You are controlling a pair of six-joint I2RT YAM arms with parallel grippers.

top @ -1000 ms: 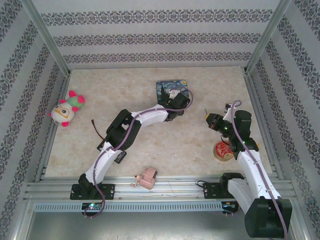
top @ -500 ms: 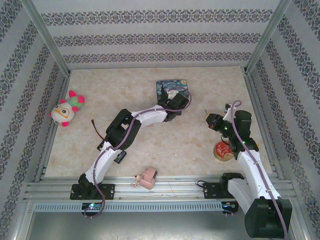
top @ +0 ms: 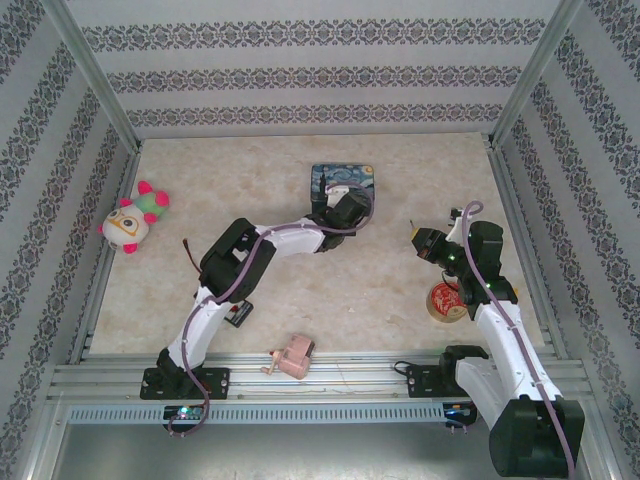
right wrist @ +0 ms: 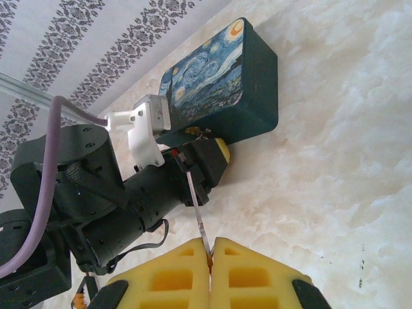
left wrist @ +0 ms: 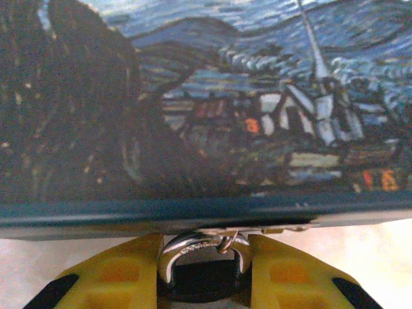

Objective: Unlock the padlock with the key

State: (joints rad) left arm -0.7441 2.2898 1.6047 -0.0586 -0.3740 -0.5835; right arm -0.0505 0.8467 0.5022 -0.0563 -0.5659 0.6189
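The padlock [left wrist: 188,245], dark with a silver shackle, sits between my left gripper's yellow fingers [left wrist: 116,277], right against the side of the blue painted tin [left wrist: 206,96]. My left gripper [left wrist: 203,270] is shut on it. From above, the left gripper [top: 343,205] sits at the tin's [top: 343,177] near edge. My right gripper [right wrist: 210,248] is shut on the key [right wrist: 196,206], whose thin blade sticks out toward the left arm. From above, the right gripper [top: 418,238] hovers well right of the tin.
A white and pink plush toy [top: 133,218] lies at the left wall. A pink gadget [top: 290,357] rests by the near rail. A brown tape roll [top: 445,300] sits beside the right arm. Metal frame rails border the table.
My left gripper has closed on the padlock. The left arm's elbow has swung left and its wrist has drawn back slightly along the tin. The right arm has not moved.
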